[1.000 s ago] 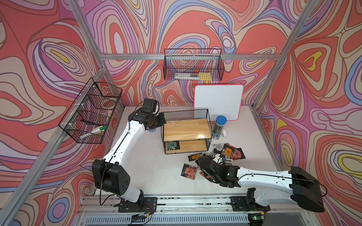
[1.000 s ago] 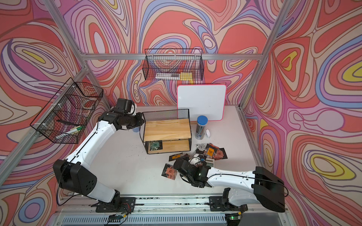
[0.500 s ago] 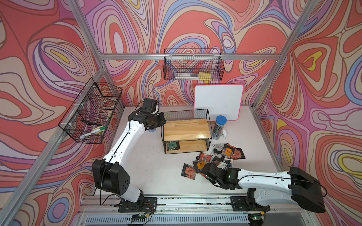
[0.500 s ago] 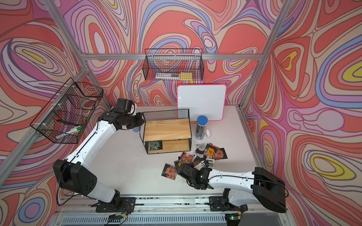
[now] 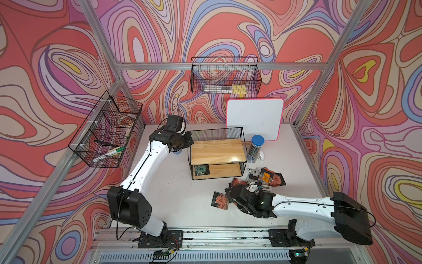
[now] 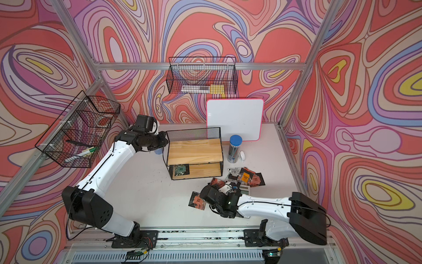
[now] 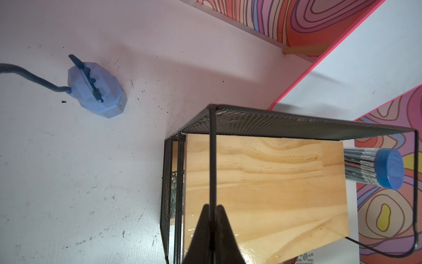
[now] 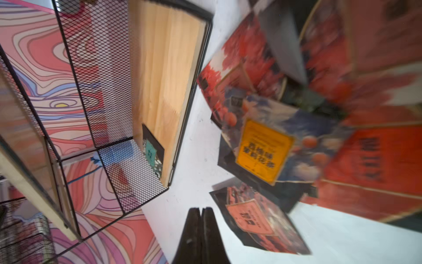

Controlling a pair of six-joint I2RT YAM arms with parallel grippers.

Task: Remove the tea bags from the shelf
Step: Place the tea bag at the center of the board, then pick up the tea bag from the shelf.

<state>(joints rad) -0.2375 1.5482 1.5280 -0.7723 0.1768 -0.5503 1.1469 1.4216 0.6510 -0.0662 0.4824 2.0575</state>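
The shelf (image 5: 217, 152) (image 6: 194, 152) stands mid-table, its top board bare. One green tea bag (image 5: 201, 170) (image 8: 151, 155) lies at the left end of its lower board. Several black-and-red tea bags (image 5: 266, 178) (image 6: 246, 178) are heaped on the table right of the shelf, and one (image 5: 220, 200) (image 8: 253, 219) lies apart nearer the front. My left gripper (image 5: 189, 142) (image 7: 212, 208) is shut on the shelf's upper left frame wire (image 7: 212, 160). My right gripper (image 5: 234, 196) (image 8: 201, 209) is shut and empty, low over the table beside the heap.
A whiteboard (image 5: 254, 120) leans on the back wall. A blue-lidded pencil tube (image 5: 257, 148) and a small white object (image 5: 261, 156) stand right of the shelf. A blue object (image 7: 97, 88) sits behind its left side. Wire baskets (image 5: 225, 76) (image 5: 107, 130) hang on the walls.
My right gripper opened, left a black-and-red tea bag on the table by the heap, and shut again empty while drawing back a little. The left arm has not moved.
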